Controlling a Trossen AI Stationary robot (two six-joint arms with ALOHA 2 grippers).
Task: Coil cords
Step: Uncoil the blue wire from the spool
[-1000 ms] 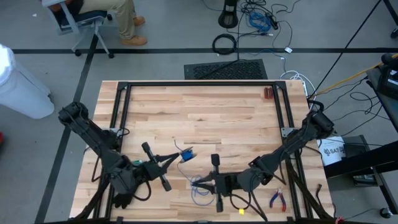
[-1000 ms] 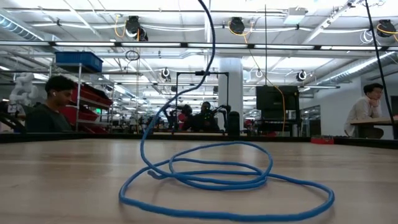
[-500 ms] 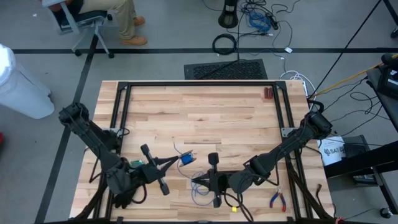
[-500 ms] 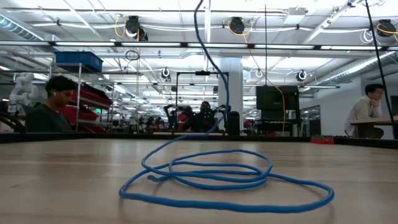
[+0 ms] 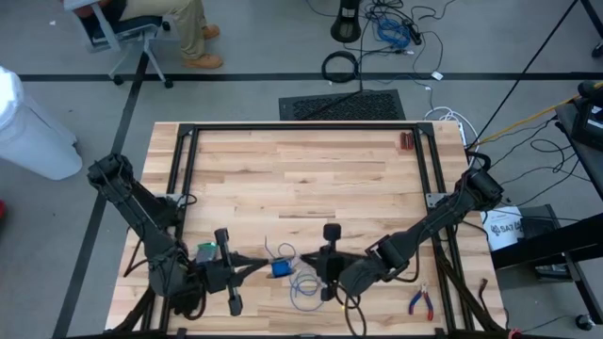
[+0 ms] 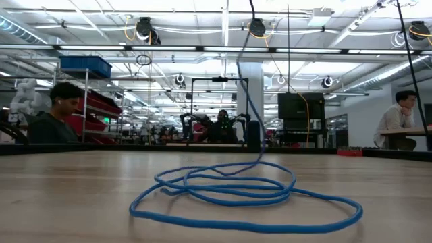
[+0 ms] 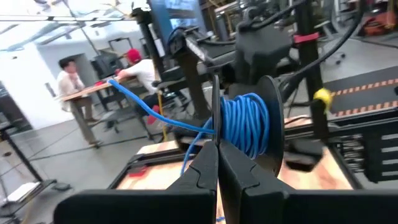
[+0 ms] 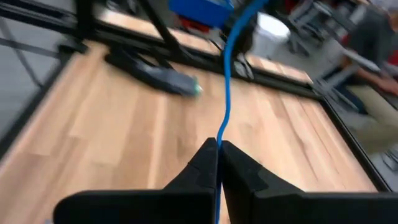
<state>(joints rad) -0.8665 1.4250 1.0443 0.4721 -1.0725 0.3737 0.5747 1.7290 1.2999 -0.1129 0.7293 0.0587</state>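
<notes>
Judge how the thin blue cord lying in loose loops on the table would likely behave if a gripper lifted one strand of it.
The blue cord is probably floppy: it lies in slack, uneven loops and bends sharply where it rises. It looks light for its length, since a thin strand hangs from the right gripper, shut on it. The loops would likely drag and shift across the wooden table rather than lift together.

The table (image 5: 311,169) is pale butcher-block wood with a smooth satin finish. The cords (image 6: 229,196) look like smooth blue plastic sheathing, slightly glossy. The gripper fingers (image 7: 200,177) are matt black plastic.
</notes>
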